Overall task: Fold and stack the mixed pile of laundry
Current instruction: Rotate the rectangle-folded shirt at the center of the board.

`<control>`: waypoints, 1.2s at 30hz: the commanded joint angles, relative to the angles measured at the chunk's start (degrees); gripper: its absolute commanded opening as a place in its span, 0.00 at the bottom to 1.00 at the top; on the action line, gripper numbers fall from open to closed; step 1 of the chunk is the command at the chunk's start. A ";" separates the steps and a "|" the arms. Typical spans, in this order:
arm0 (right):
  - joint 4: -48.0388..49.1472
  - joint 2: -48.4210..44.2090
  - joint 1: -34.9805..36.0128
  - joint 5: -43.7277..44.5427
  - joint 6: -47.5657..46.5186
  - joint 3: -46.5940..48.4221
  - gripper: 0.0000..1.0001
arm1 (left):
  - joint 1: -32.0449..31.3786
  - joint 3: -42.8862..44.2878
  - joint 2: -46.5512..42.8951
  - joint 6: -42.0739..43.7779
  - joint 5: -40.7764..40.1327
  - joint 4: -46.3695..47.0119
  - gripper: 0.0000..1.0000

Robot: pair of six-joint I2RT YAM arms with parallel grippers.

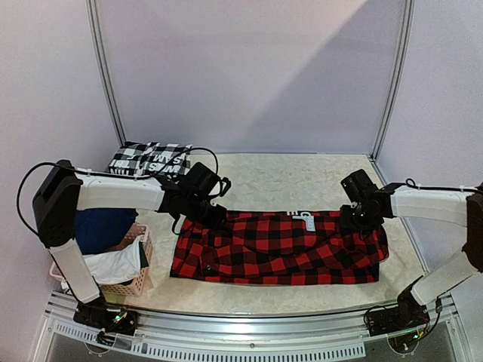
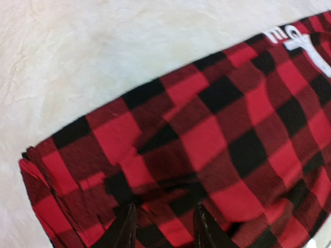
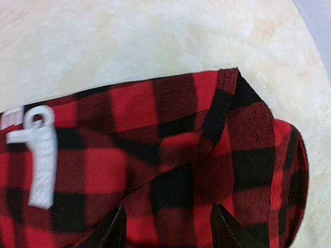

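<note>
A red-and-black plaid shirt [image 1: 279, 249] lies folded into a flat strip across the middle of the table, with white lettering [image 1: 308, 220] at its far edge. My left gripper [image 1: 213, 215] hovers over its far left corner. In the left wrist view the gripper [image 2: 164, 230] is open, with plaid cloth [image 2: 207, 134] below the fingers. My right gripper [image 1: 355, 220] is over the far right corner. In the right wrist view it [image 3: 168, 232] is open above the cloth [image 3: 170, 150]. More of the laundry pile, a white piece [image 1: 113, 265] and a navy piece [image 1: 102, 228], sits in the basket.
A pink lattice basket [image 1: 139, 283] stands at the near left edge, under the left arm. A folded black-and-white checked garment [image 1: 149, 159] lies at the back left. Metal frame posts stand at the back corners. The cream table top [image 1: 272, 181] shows behind the shirt.
</note>
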 commanded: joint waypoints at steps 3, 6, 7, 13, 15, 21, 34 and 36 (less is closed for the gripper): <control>-8.89 -8.68 12.13 4.10 6.38 0.69 0.57 | 4.53 4.96 6.58 3.70 0.68 -0.27 0.38; -4.82 -8.91 16.29 -0.67 8.80 -2.99 0.57 | 5.91 5.14 8.36 3.85 2.14 -0.01 0.38; -3.00 -8.59 17.56 -2.25 9.26 -4.03 0.57 | 6.30 5.00 8.78 3.79 2.86 0.24 0.38; 5.42 -3.63 21.21 -7.58 11.51 -8.34 0.56 | 7.11 3.69 10.18 3.18 6.15 1.67 0.38; 6.17 -1.62 21.21 -7.01 12.43 -8.97 0.56 | 7.15 3.55 10.50 3.00 6.17 1.39 0.37; 6.26 3.58 21.17 -3.71 14.29 -10.34 0.56 | 7.32 2.31 10.84 2.12 5.93 1.22 0.37; 4.45 9.12 14.52 -1.33 9.51 -4.23 0.60 | 7.12 -7.61 6.71 -5.11 5.22 2.93 0.37; 3.84 10.13 12.63 -1.70 7.72 -2.08 0.60 | 6.86 -9.80 5.52 -7.00 6.39 4.17 0.37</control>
